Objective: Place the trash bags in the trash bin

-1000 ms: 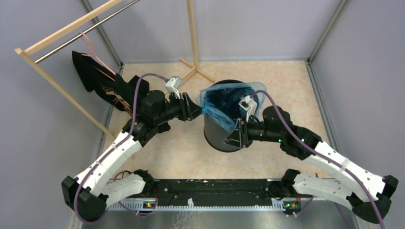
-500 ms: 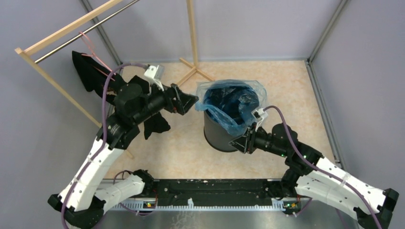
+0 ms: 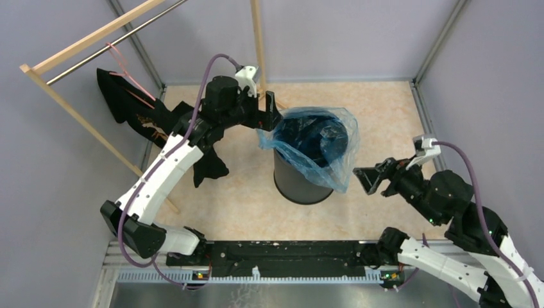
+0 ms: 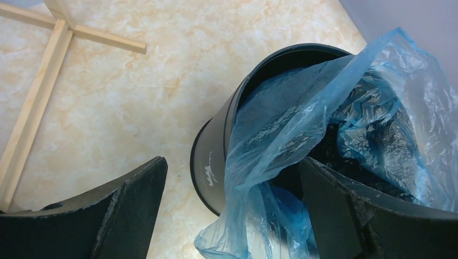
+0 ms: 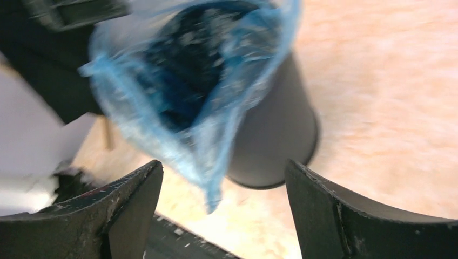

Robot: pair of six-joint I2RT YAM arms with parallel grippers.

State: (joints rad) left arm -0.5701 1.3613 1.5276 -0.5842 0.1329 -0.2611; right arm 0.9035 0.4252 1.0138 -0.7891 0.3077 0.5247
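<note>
My left tool (image 3: 268, 110) and right tool (image 3: 371, 178) gape empty either side of the bin (image 3: 298, 186); I'd push the bag (image 3: 321, 138) folds inside its rim

Blue trash bag (image 3: 319, 144) draped over upright dark trash bin (image 3: 296, 186)

Trash bag (image 3: 321, 138) film crowds the trash bin (image 3: 292, 183) mouth and hangs over its near-right rim. Behind-left of the bin stands a wooden rack foot (image 4: 44, 86); right of it, bare table (image 3: 391, 122).
</note>
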